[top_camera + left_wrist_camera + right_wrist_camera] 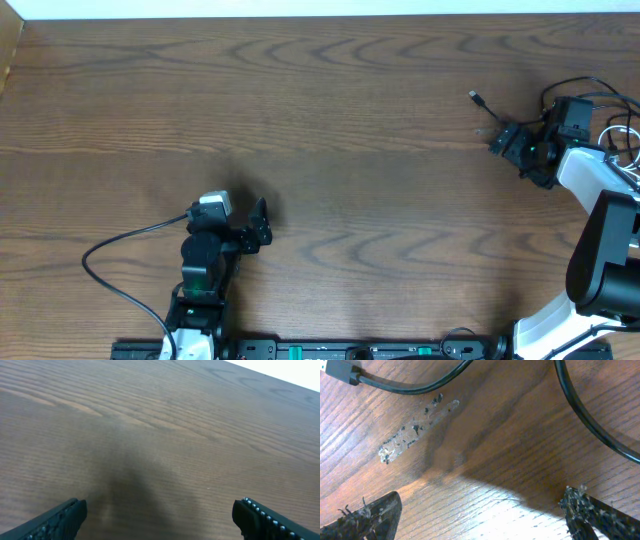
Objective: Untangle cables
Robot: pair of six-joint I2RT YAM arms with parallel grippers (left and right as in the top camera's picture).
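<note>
While flat on table, black cable

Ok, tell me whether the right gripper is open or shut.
Open. The right gripper has its fingers wide apart over bare table; the black cable lies ahead, untouched.

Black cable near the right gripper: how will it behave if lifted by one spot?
Probably floppy: the black cable lies in loose curves on the table, so it should sag and trail. Likely light, being thin next to the open right gripper. Its plug looks rigid, perhaps the surest place to grab.
</note>
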